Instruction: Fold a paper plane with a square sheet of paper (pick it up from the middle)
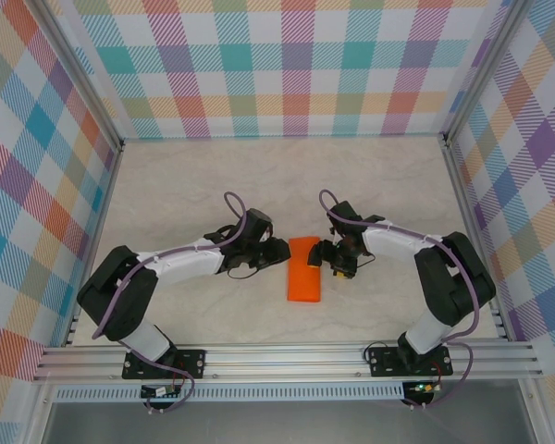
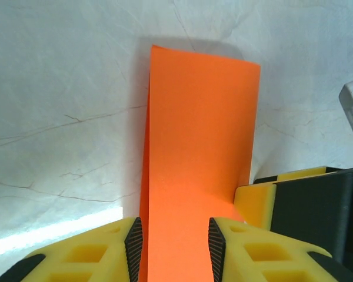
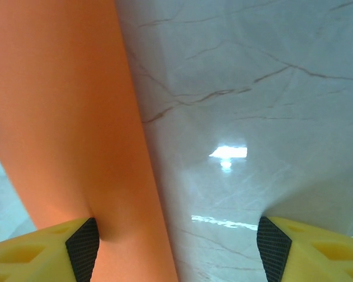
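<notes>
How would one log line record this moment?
orange paper: folded narrow, on table | left pincer: part open, above paper | right pincer: open, over paper edge

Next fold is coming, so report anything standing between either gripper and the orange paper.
Nothing visible does. The paper lies on the table; the left gripper hangs over it, the right gripper at its edge.

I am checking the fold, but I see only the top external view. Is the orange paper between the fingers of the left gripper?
Observer: No. In the left wrist view the square sheet of paper, folded to a narrow strip, lies on the table below the two pads of the left gripper. They do not press it.
Operator: And the right gripper?
Observer: The right gripper is open wide. The paper reaches one pad, and bare table shows across the rest of the gap.
</notes>
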Tool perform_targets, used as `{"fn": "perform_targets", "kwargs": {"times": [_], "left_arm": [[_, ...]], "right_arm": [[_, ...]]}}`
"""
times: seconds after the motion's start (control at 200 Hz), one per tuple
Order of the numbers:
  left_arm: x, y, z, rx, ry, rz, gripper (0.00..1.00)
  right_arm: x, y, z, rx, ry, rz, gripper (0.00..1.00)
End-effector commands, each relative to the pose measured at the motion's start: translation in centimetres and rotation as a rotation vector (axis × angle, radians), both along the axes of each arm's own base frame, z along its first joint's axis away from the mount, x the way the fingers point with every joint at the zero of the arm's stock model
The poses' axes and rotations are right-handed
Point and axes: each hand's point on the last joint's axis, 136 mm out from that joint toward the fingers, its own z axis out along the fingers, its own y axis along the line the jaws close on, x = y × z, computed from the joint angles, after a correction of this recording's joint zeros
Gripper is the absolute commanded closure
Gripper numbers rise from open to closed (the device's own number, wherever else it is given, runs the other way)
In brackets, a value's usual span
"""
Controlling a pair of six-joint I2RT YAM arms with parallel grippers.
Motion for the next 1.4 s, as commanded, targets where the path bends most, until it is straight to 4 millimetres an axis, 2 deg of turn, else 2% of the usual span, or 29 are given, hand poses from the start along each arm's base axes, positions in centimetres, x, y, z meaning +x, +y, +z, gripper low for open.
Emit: {"fn": "perform_targets", "kwargs": {"times": [0.0,0.35,0.48,0.71,1.395], "left_arm": [[-0.4,0.9,0.6,0.038,-0.03,0.022,0.63],[-0.4,1.0,0.7,0.036,-0.031,0.029,0.63],[-0.4,1.0,0.7,0.036,-0.03,0.028,0.63],[-0.5,1.0,0.7,0.034,-0.029,0.028,0.63],[-0.4,0.7,1.0,0.029,-0.033,0.02,0.63]], "right_arm": [[0.1,-1.1,-0.3,-0.068,0.02,-0.022,0.26],[0.2,-1.4,-1.0,-0.099,0.039,-0.028,0.25],[-0.2,-2.3,-1.4,-0.151,0.049,-0.023,0.25],[-0.6,-2.7,-1.5,-0.174,0.051,0.006,0.25],[-0.6,-3.5,-2.5,-0.243,0.085,0.039,0.25]]}}
